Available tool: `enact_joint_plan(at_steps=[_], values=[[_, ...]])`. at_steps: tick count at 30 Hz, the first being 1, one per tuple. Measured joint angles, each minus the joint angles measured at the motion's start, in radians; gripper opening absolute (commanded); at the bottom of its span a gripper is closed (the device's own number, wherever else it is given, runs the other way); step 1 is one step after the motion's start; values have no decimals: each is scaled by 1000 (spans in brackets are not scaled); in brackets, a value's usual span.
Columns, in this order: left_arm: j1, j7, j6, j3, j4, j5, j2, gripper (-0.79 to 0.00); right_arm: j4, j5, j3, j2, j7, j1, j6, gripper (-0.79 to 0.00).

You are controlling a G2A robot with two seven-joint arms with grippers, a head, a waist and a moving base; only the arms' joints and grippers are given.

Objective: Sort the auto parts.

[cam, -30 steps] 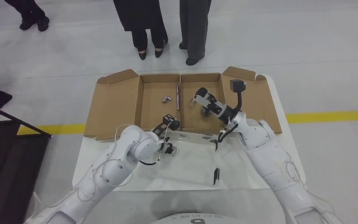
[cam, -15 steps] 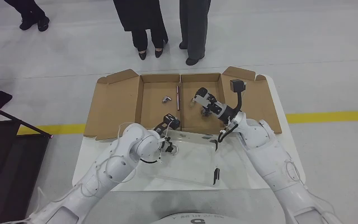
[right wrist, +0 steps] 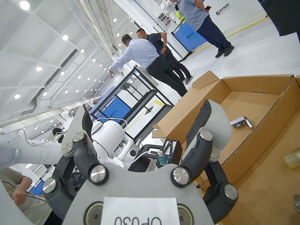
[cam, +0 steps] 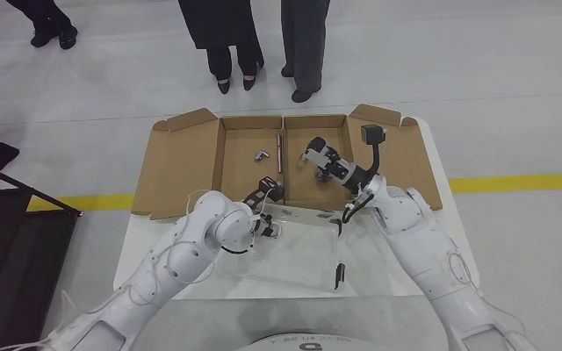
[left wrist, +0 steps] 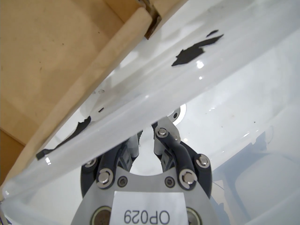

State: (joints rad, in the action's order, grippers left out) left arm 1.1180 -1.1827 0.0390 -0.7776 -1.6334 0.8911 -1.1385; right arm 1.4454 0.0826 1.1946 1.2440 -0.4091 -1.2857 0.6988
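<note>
A cardboard box (cam: 237, 180) with two compartments lies at the table's far side. Its left compartment holds a small silver fitting (cam: 261, 155) and a thin rod (cam: 279, 151). My right gripper (cam: 313, 147) hangs open and empty over the right compartment, above a small part (cam: 321, 172); its wrist view (right wrist: 145, 118) shows the silver fitting (right wrist: 241, 122) and a pale yellowish part (right wrist: 291, 158). My left gripper (cam: 269, 229) is inside a clear plastic tray (cam: 299, 263), close to the box's near wall, shut (left wrist: 146, 136) on a small silver part (left wrist: 177, 114). The tray's rim (left wrist: 164, 90) hides the fingertips.
Two black strips are on the tray's right edge, one near the box (cam: 336, 226) and one toward the front (cam: 338, 275). The box wall (left wrist: 77, 76) stands close beside the left gripper. The box's flaps spread out to both sides.
My left gripper has shifted a little toward the box's near wall. The right arm has stayed still.
</note>
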Motion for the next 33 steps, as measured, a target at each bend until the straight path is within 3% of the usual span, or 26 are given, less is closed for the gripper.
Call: enact_joint_plan(at_steps=[7, 14, 20, 27, 33], values=[[82, -6, 41, -77, -125, -1, 30, -785, 0, 0, 0, 0, 0, 0, 0, 0], [192, 43, 119, -237, -217, -89, 70, -785, 0, 0, 0, 0, 0, 0, 0, 0], [261, 126, 205, -373, -244, -215, 93, -785, 0, 0, 0, 0, 0, 0, 0, 0], [321, 120, 310, -482, -274, -355, 115, -785, 0, 0, 0, 0, 0, 0, 0, 0], [326, 116, 321, -496, -275, -376, 117, -785, 0, 0, 0, 0, 0, 0, 0, 0]])
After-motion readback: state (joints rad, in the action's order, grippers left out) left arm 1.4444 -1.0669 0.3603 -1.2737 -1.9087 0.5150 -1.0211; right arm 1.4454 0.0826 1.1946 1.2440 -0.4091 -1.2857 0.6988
